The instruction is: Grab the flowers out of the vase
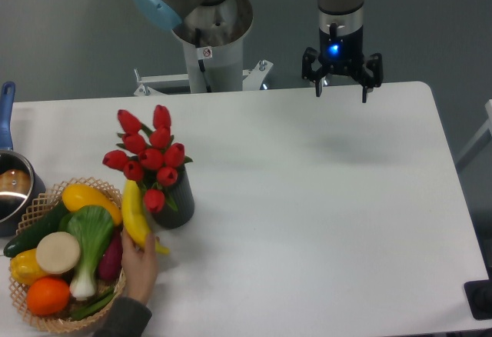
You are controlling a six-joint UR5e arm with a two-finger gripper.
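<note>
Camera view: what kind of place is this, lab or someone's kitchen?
Most likely a robot lab or test cell, not a kitchen. The arm's base stands bolted behind a plain white table, the backdrop is a bare grey wall, and the flowers and basket of produce look like staged props.

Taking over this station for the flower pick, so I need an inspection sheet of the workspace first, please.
Surface: white table, right half bare.
Job's things: flowers standing in the vase, near the left.
Clutter: basket of produce; pot at the left edge; a person's hand holding a banana beside the vase.
End effector: open, empty, above the far edge.
Cables: a dark one behind the far edge, by the arm base.
Surroundings: arm base, grey wall.
</note>
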